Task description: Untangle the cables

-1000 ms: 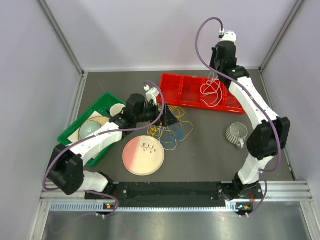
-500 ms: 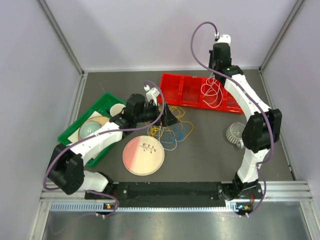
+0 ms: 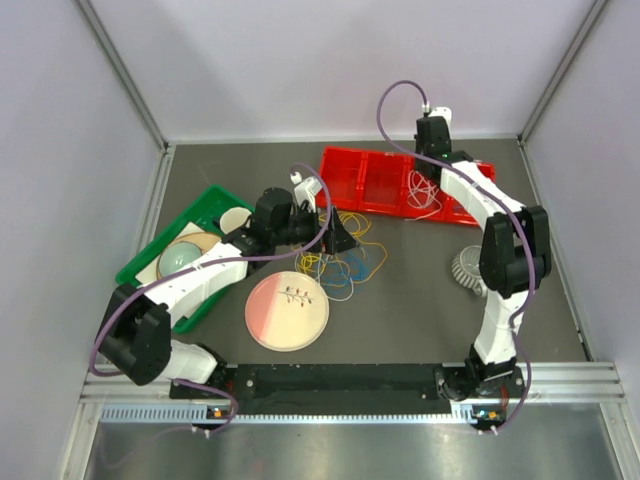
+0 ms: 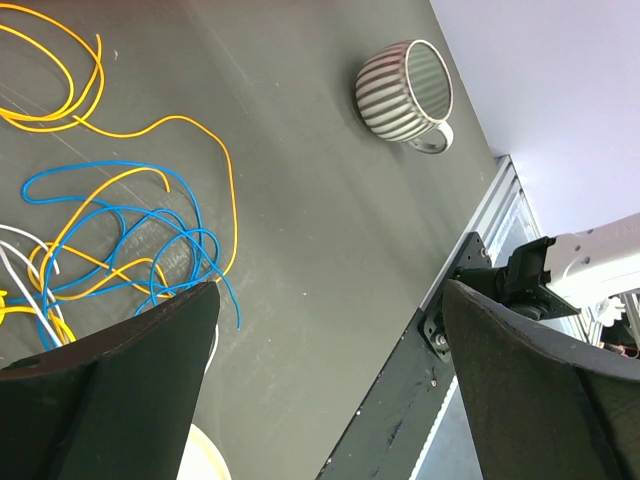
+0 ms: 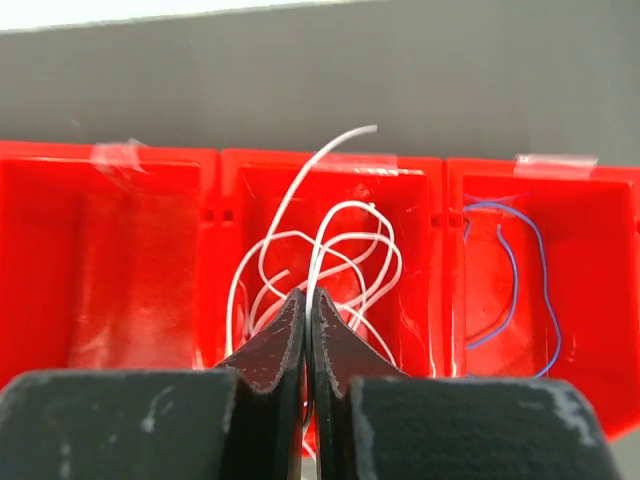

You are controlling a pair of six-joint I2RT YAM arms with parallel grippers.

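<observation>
A tangle of yellow, blue and white cables (image 3: 342, 262) lies on the dark table, and it also shows in the left wrist view (image 4: 120, 235). My left gripper (image 3: 340, 237) hovers over it, open and empty (image 4: 330, 345). My right gripper (image 3: 428, 168) is over the red bin (image 3: 345, 182). In the right wrist view it (image 5: 308, 303) is shut on a white cable (image 5: 322, 245), which loops down into the bin's middle compartment. A blue-purple cable (image 5: 510, 272) lies in the compartment to the right. The left compartment (image 5: 110, 260) holds no cable.
A striped mug (image 3: 472, 268) stands upright at the right, also seen from the left wrist (image 4: 405, 75). A pink plate (image 3: 287, 311) sits in front of the tangle. A green tray (image 3: 135, 275) with dishes stands at the left.
My right arm has come down and a little left, lowering the white cable into the red bin. The left arm has barely moved.
</observation>
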